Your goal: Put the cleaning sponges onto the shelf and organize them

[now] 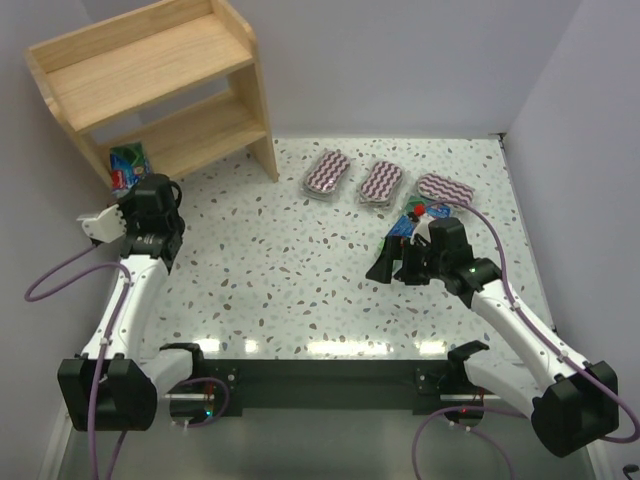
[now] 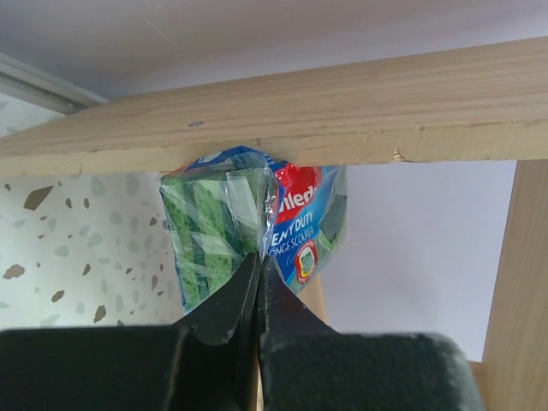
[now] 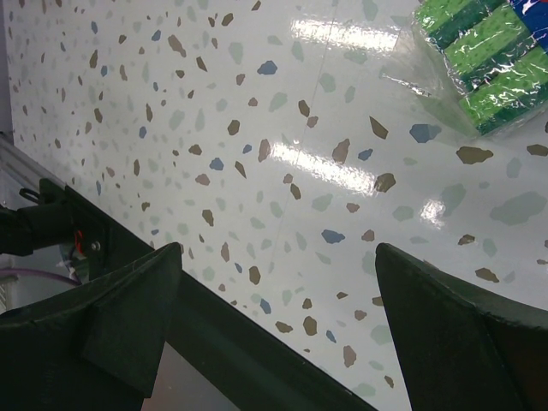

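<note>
My left gripper (image 1: 133, 182) is shut on the clear wrap of a green-blue sponge pack (image 1: 128, 162) with a red label, holding it at the left end of the wooden shelf (image 1: 150, 70). In the left wrist view the closed gripper (image 2: 259, 259) pinches the pack (image 2: 214, 223) just under a shelf board (image 2: 300, 116). Three maroon zigzag packs (image 1: 327, 172) (image 1: 381, 182) (image 1: 445, 188) lie in a row on the table. Another green-blue pack (image 1: 408, 224) lies beside my right arm and shows in the right wrist view (image 3: 479, 51). My right gripper (image 1: 395, 268) (image 3: 276, 257) is open and empty.
The speckled tabletop (image 1: 280, 260) is bounded by walls at the left, back and right. The shelf's slanted side panel (image 1: 262, 120) stands left of the zigzag packs. A dark rail (image 3: 214, 334) runs along the near table edge under my right gripper.
</note>
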`<state>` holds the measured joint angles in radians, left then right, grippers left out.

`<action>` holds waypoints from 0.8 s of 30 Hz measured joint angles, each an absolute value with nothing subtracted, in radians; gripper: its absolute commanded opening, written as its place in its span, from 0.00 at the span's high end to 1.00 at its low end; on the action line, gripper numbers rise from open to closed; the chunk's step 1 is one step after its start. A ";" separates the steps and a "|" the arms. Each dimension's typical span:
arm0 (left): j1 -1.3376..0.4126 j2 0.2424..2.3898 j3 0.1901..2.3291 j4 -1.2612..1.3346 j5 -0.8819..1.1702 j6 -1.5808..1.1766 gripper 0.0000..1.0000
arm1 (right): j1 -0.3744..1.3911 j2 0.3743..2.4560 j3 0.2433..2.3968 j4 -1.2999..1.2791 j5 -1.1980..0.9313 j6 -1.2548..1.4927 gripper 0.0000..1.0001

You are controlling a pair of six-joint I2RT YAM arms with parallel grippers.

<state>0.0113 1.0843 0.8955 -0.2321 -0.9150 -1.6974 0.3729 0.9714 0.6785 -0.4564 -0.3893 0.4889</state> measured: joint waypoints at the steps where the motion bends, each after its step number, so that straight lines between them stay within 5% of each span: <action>1: 0.020 1.084 0.888 -0.213 -0.904 -1.690 1.00 | 0.373 0.973 0.678 -0.456 -0.390 0.489 0.01; 24: 0.087 1.161 0.884 0.037 -0.807 -1.540 0.99 | 0.373 0.975 0.658 -0.456 -0.395 0.489 0.01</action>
<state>0.0872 1.1610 0.8845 0.0368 -0.8070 -1.5398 0.3729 0.9749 0.6579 -0.4561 -0.3946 0.4889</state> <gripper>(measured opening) 0.014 0.986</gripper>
